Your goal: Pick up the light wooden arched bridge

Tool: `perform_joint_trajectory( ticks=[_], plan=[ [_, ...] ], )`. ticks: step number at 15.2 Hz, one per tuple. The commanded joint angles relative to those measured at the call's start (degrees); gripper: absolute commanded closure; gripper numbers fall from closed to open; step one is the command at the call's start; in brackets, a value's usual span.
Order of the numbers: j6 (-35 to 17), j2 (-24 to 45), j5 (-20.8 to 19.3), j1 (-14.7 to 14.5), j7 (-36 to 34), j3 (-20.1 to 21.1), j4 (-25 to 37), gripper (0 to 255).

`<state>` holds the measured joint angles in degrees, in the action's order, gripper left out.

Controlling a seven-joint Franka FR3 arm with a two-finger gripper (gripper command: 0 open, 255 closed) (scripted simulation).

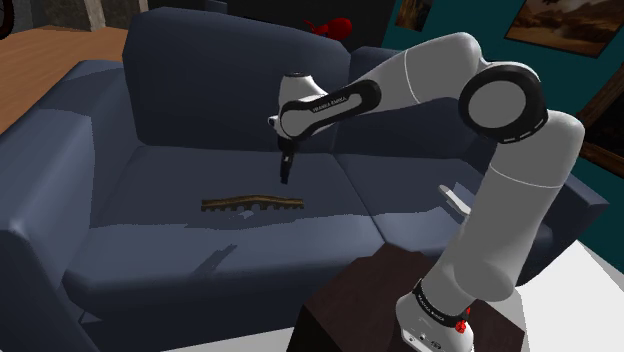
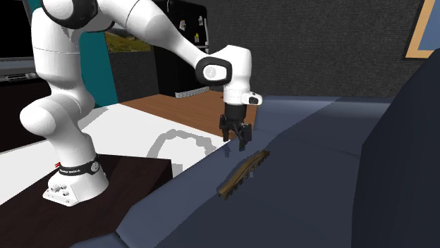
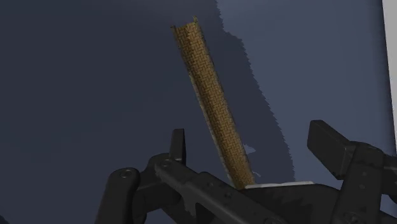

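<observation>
The black gripper [image 3: 250,140] hovers over a dark blue sofa [image 1: 150,250], fingers spread wide and empty. The brown arched bridge [image 3: 210,95] lies flat on the seat, its near end between and below the fingertips, apparently untouched. This is the approach step; the next move calls for descending, then closing across the narrow deck.

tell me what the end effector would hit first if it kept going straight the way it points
Probably the end of the brown arched bridge, in line below the open end effector. Depth is unclear, so it could land on the dark blue sofa seat instead.
</observation>
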<state>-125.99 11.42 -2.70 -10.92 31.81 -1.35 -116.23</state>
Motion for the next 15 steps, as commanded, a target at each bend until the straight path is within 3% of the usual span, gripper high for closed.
perform_joint_trajectory(
  ticks=[1,8,15],
  plan=[
    [-1.6,4.0,-0.6,-0.6,1.8,0.7,2.4,0],
    [-4.9,17.4,-3.6,-2.6,7.6,2.9,12.8,0],
    [-8.3,20.9,-4.0,-2.8,7.4,2.8,12.9,0]
  ],
)
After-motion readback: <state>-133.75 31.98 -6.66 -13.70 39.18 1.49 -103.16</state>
